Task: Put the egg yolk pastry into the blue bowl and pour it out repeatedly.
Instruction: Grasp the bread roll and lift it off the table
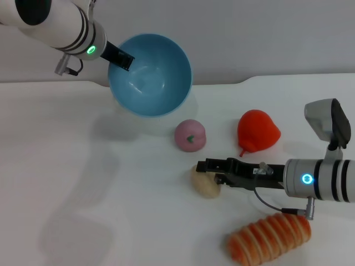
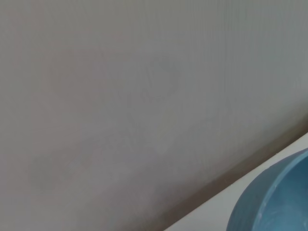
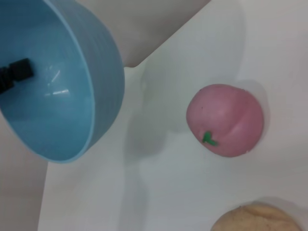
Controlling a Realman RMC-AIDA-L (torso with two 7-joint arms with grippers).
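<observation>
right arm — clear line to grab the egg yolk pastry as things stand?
Probably yes. The right gripper is already at the egg yolk pastry on the table, fingers open on either side of its top. The pink ball lies apart, and the left gripper holds the blue bowl tilted, well clear.

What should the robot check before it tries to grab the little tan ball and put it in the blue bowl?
1. Egg yolk pastry free on the table, nothing on top: ok.
2. Right gripper at the pastry, fingers beside it: ok; firm grip: cannot tell.
3. Blue bowl held by the left gripper on its rim: ok.
4. Bowl empty: ok.
5. Bowl ready to receive: not ok, it is lifted and tilted, its opening facing the camera.
6. Pink ball apart from the pastry, not blocking: ok.
</observation>
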